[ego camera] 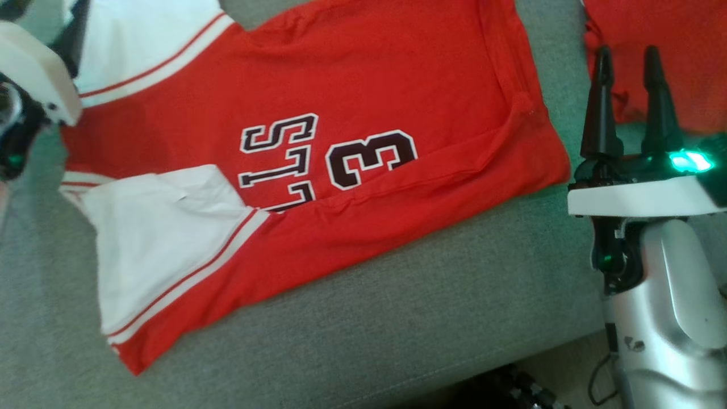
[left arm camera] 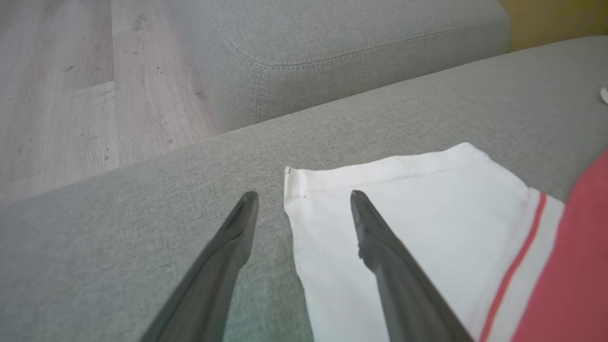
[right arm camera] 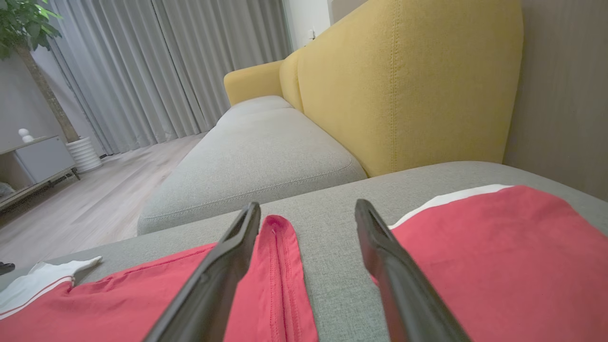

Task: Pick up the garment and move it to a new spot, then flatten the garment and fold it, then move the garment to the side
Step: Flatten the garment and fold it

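Left wrist view: our left end effector (left arm camera: 304,194) wide, straddling sleeve (left arm camera: 403,213) edge; garment (ego camera: 397,85) stretches toward right end effector (ego camera: 626,54), also wide.

loc: home, living rm | ahead of R claw (right arm camera: 308,208): grey sofa seat (right arm camera: 256,156) w/ yellow backrest (right arm camera: 403,85) | up-L of it: full-length grey curtains (right arm camera: 156,61), potted plant (right arm camera: 28,28), low cabinet (right arm camera: 33,161) | up-L of L claw (left arm camera: 304,196): wood floor (left arm camera: 71,95)

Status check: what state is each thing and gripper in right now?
Jersey: spread on sofa cushion, near side folded over the print.
Left gripper: open, empty, at the white sleeve corner.
Right gripper: open, empty, by the hem.
Second red garment: lying apart, unheld.
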Robot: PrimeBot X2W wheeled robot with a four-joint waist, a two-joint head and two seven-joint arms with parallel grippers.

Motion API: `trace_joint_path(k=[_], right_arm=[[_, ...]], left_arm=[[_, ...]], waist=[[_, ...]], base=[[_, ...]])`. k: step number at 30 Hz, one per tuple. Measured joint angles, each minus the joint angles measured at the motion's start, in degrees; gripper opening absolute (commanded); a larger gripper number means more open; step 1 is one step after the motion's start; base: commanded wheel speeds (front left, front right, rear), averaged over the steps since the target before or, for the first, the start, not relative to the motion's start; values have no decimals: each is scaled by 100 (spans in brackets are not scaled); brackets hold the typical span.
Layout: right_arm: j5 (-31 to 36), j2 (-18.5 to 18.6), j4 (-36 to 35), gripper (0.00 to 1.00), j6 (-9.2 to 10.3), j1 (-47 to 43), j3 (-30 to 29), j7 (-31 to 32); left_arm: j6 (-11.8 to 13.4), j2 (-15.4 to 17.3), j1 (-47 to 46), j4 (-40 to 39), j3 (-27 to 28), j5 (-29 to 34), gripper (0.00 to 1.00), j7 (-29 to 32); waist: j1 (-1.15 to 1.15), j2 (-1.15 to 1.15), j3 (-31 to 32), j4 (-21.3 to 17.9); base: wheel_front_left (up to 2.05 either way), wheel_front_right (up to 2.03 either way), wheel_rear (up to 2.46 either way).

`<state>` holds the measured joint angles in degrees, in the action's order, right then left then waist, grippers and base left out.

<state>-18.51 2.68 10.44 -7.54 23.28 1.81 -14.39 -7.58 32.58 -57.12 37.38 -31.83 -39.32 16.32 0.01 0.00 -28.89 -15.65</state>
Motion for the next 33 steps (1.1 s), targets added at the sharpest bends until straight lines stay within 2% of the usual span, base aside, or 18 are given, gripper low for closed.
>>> trace_joint_path(k=[7, 17, 18, 20, 21, 26, 31, 33], right_arm=[[-51, -2, -178, 100, 0, -5, 130, 0], [-65, -2, -361, 100, 0, -55, 144, 0], [-65, -2, -361, 100, 0, -57, 145, 0], [-65, -2, -361, 100, 0, -67, 147, 0], [-65, -2, -367, 100, 0, -71, 146, 0], [-36, -2, -372, 100, 0, -71, 114, 0], [207, -2, -301, 100, 0, -73, 38, 11], [456, 0, -285, 100, 0, -76, 48, 98]], left_arm=[[-1, 32, -286, 539, -192, -321, 100, 14], [-1, 121, -606, 882, -513, -654, 100, 38], [-1, 113, -624, 938, -519, -779, 93, 202], [0, 127, -706, 896, -606, -978, 9, 586], [0, 146, -739, 854, -690, -1015, 0, 661], [-1, 138, -669, 802, -945, -968, 0, 158], [-1, 40, -501, 654, -1105, -757, 0, -934], [-1, -13, -492, 604, -1262, -634, 0, -1179]], waist=[[0, 0, -212, -214], [-1, 0, -296, -380], [-1, 0, -291, -384], [-2, 0, -272, -390], [-2, 0, -265, -386], [-1, 0, -175, -283], [-1, 0, 58, -103], [-1, 0, 184, -19]], base=[[0, 0, 0], [0, 0, 0], [0, 0, 0], [0, 0, 0], [0, 0, 0], [0, 0, 0], [0, 0, 0], [0, 0, 0]])
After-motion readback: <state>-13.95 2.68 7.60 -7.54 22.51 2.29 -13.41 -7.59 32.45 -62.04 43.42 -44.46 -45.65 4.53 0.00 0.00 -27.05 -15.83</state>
